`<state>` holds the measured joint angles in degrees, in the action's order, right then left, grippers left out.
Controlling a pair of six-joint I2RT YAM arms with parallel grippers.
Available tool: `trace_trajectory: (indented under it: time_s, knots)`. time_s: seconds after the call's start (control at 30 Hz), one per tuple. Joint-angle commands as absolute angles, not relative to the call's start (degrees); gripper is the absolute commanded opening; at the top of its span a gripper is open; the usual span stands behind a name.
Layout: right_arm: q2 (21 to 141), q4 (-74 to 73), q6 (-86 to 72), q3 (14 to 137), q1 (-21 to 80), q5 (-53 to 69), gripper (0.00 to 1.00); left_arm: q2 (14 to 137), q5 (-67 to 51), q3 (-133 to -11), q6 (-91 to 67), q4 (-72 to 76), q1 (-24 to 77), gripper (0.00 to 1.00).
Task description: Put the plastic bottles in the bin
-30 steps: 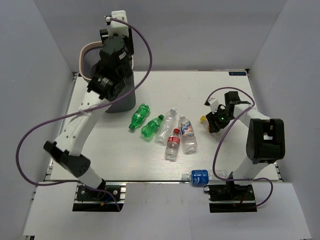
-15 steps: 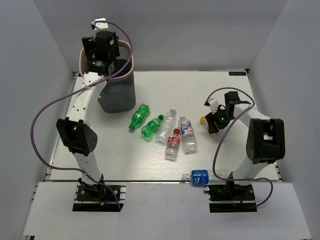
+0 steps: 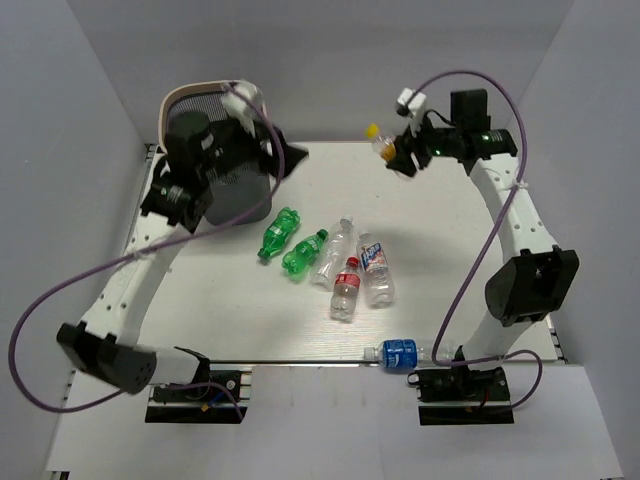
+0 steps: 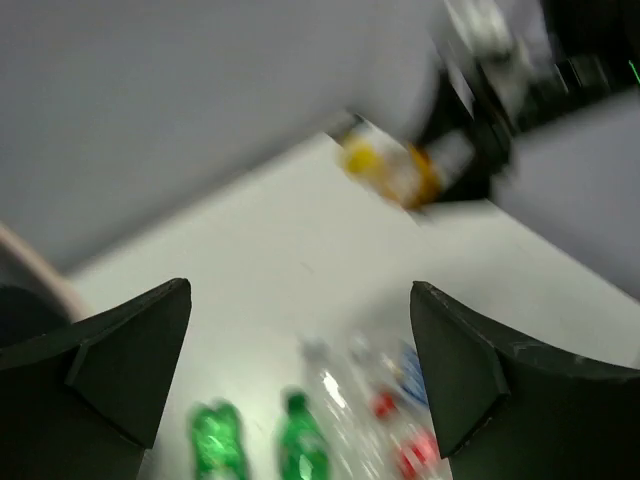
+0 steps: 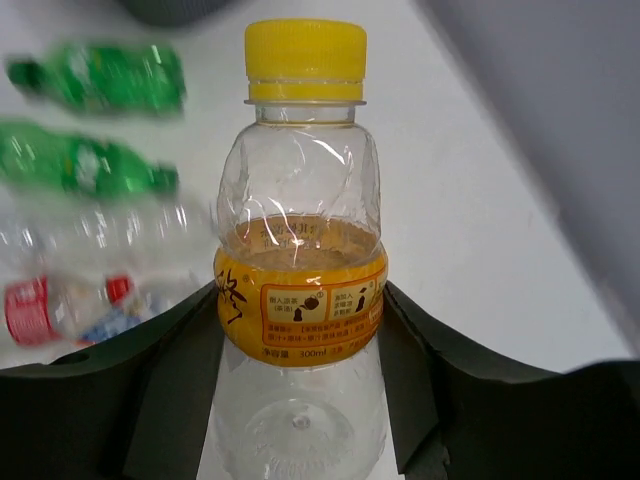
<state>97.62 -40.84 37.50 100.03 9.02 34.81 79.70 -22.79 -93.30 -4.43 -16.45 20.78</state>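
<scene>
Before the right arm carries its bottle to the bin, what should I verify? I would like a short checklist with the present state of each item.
1. Grip on yellow-cap bottle: ok, right gripper shut on its label.
2. Bottle above bin: not ok, it is well to the right.
3. Bin mouth free: not ok, left arm covers part of it in the top view.
4. Nothing in left gripper: ok, open.
5. Bin upright: ok.

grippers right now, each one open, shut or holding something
Left gripper: open, empty.
Right gripper: shut on the clear plastic bottle with yellow cap and orange label.
</scene>
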Motion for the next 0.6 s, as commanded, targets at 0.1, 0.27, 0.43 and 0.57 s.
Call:
trace_trajectory:
  time_s: [0.1, 0.27, 0.43, 0.57]
  knots:
    - [107.4, -17.3, 22.9, 117.5, 16.8, 48.6, 0.1, 67.3, -32.6, -69.3, -6.3, -29.9, 23.6, 1.0]
    - [118.8, 9.4, -4.5, 126.1, 23.3, 54.0, 0.09, 58.2, -23.1, -54.8, -8.8, -30.5, 24.2, 1.0]
    - [125.8, 32.5, -16.4, 131.2, 29.7, 50.4, 0.1, 51.5, -20.7, -44.8, -13.1, -27.2, 24.2, 1.0]
    - [130.0, 35.1, -15.4, 136.2, 34.8, 46.2, 0.1, 48.0, -20.7, -42.1, -15.0, -28.5, 24.2, 1.0]
